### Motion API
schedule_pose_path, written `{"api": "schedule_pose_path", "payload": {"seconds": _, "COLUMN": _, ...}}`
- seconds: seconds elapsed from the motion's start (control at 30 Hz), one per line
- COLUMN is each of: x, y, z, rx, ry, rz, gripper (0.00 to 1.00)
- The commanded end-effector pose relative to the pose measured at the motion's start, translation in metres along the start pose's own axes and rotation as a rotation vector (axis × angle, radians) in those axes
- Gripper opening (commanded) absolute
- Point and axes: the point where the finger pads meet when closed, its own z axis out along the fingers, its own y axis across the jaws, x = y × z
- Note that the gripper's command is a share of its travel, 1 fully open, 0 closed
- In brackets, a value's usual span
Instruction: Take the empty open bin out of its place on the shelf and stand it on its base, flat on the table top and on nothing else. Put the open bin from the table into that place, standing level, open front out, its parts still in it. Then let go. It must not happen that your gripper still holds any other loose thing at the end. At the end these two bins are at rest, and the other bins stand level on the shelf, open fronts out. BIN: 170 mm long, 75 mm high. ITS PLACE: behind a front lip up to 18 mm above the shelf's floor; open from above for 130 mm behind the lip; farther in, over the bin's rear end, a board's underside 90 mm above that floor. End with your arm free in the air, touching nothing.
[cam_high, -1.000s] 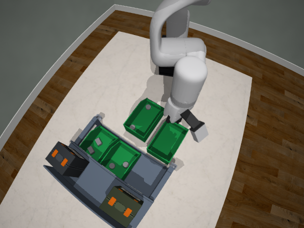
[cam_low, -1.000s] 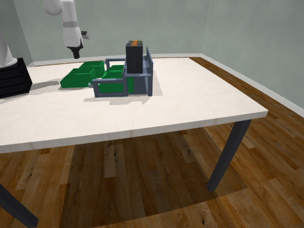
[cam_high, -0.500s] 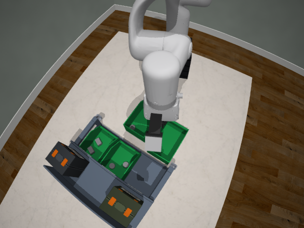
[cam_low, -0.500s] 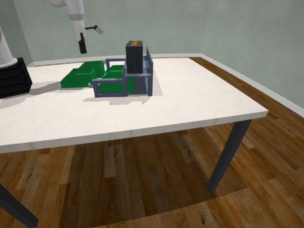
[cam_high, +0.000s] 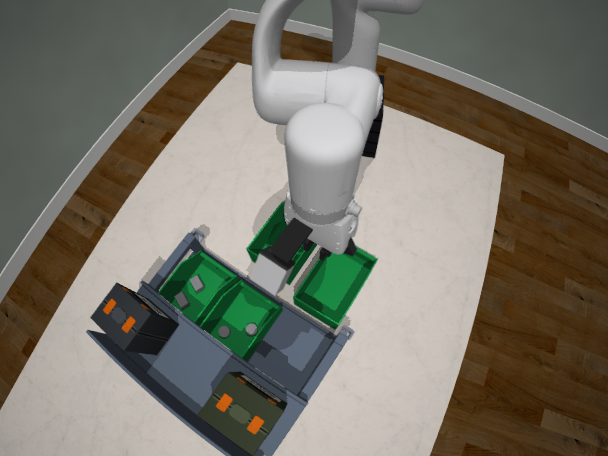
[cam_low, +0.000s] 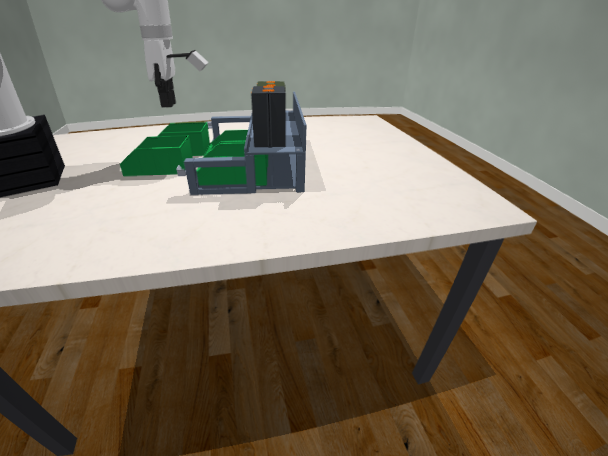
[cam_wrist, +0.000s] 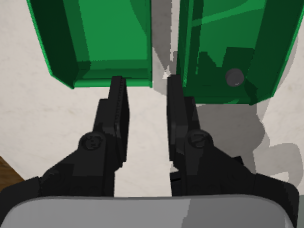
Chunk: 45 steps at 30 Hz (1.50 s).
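Note:
My gripper (cam_high: 338, 252) (cam_low: 167, 104) (cam_wrist: 147, 94) is partly open, with nothing between its fingers, high above the table-side ends of two bins. The empty green bin (cam_high: 334, 282) (cam_low: 187, 131) (cam_wrist: 112, 37) stands flat on the table in front of the shelf. The green parts bin (cam_high: 270, 235) (cam_low: 155, 159) (cam_wrist: 222, 45) stands beside it, a narrow gap between them; the arm partly hides it in the top view. One round grey part (cam_wrist: 235, 77) shows in it in the wrist view. The bin place (cam_high: 292, 327) at the shelf's right end is empty.
The grey-blue shelf (cam_high: 325, 367) (cam_low: 250, 172) holds two green bins with parts (cam_high: 200, 280) (cam_high: 245, 310). A black case (cam_high: 135, 320) (cam_low: 268, 120) and an olive case (cam_high: 240, 417) stand on its upper board. The wrist camera (cam_high: 270, 272) (cam_low: 198, 60) juts out toward the shelf.

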Motion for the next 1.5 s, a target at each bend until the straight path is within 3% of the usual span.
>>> {"api": "schedule_pose_path", "payload": {"seconds": 0.0, "x": 0.001, "y": -0.001, "z": -0.001, "rx": -0.015, "ry": 0.005, "rz": 0.009, "gripper": 0.26}}
{"api": "schedule_pose_path", "payload": {"seconds": 0.97, "x": 0.001, "y": -0.001, "z": 0.0, "rx": -0.015, "ry": 0.005, "rz": 0.009, "gripper": 0.26}}
{"api": "schedule_pose_path", "payload": {"seconds": 1.47, "x": 0.001, "y": 0.0, "z": 0.014, "rx": -0.015, "ry": 0.005, "rz": 0.009, "gripper": 0.26}}
